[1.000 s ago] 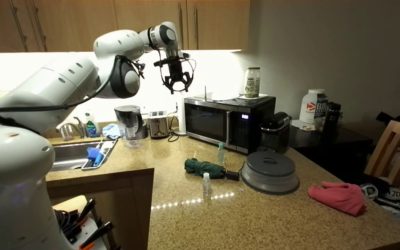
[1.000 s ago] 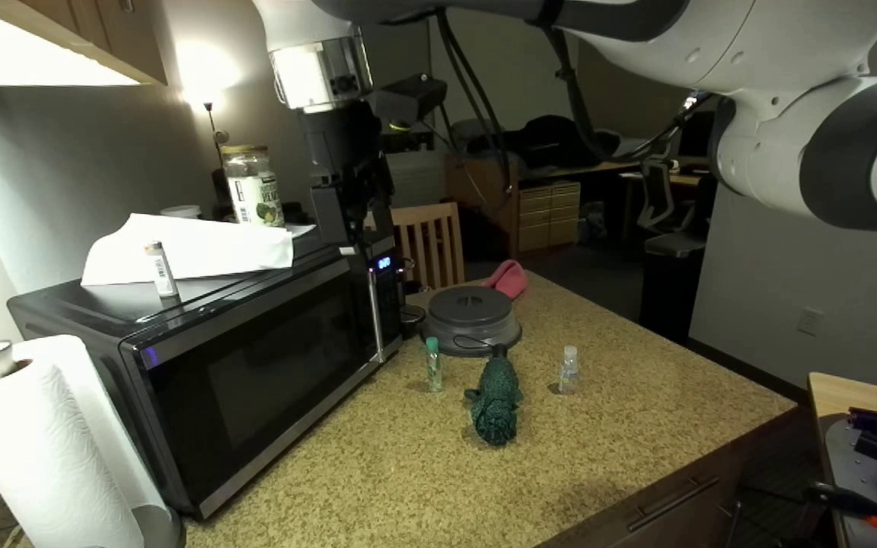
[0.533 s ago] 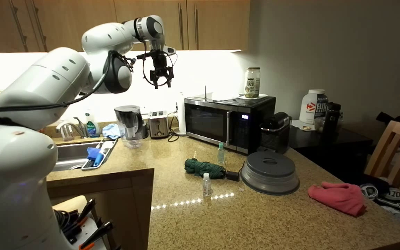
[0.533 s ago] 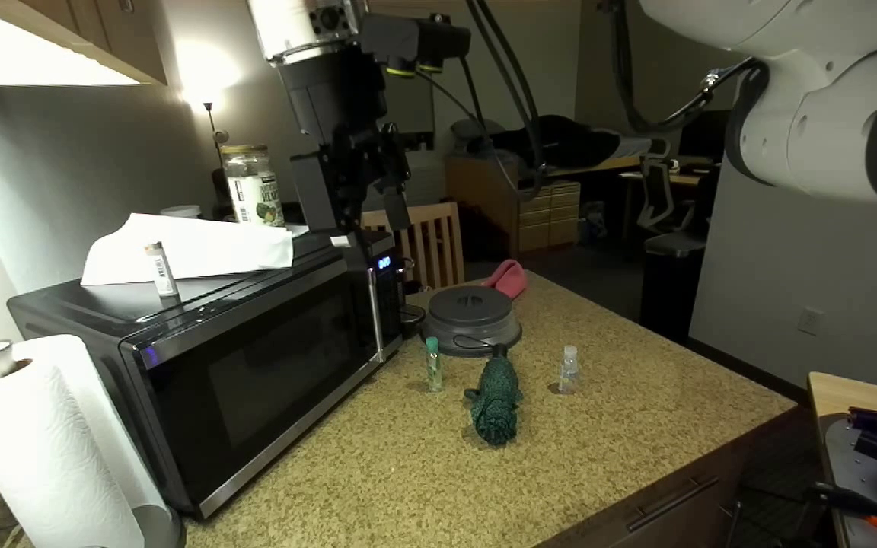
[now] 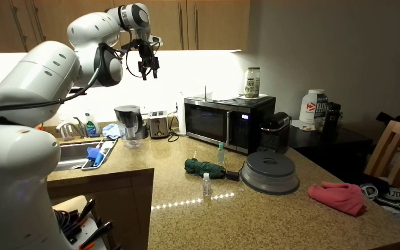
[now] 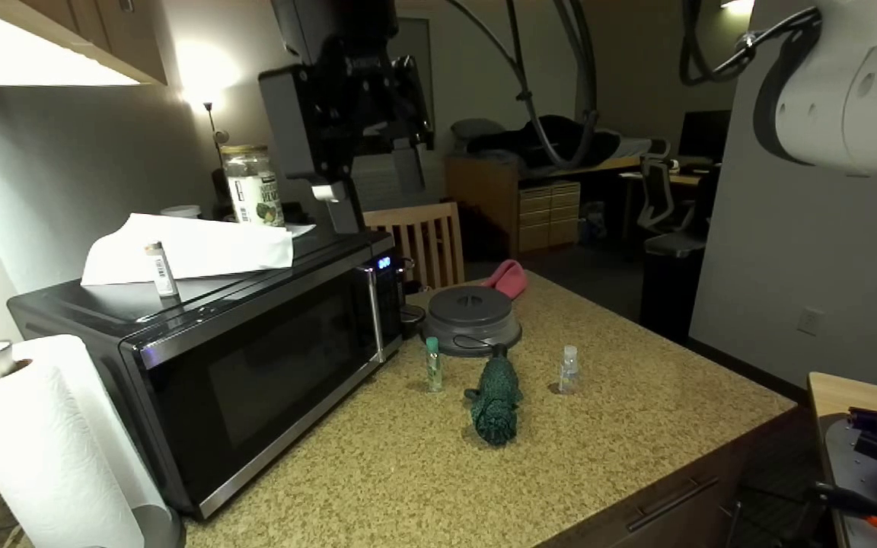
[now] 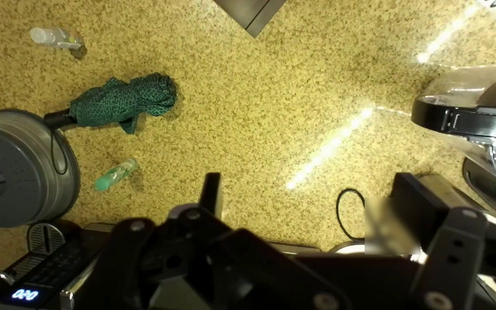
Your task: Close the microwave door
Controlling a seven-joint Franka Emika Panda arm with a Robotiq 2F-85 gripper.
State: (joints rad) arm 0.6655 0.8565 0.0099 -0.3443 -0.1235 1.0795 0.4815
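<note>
The microwave stands on the counter; it also shows in an exterior view. Its dark glass door lies flush against the front and looks shut in both exterior views. The silver handle is upright on the door's edge by the lit display. My gripper hangs in the air left of and above the microwave, apart from it. Its fingers are spread with nothing between them in the wrist view. There the microwave's control panel shows at the lower left; the gripper hides most of the rest.
A jar and a paper sheet lie on top of the microwave. A paper towel roll, toaster, pitcher and coffee maker stand nearby. A green umbrella, small bottles and a grey lid are in front.
My gripper has moved up and away from the microwave, toward the sink side, and has turned a little. The microwave and its door look unchanged.
</note>
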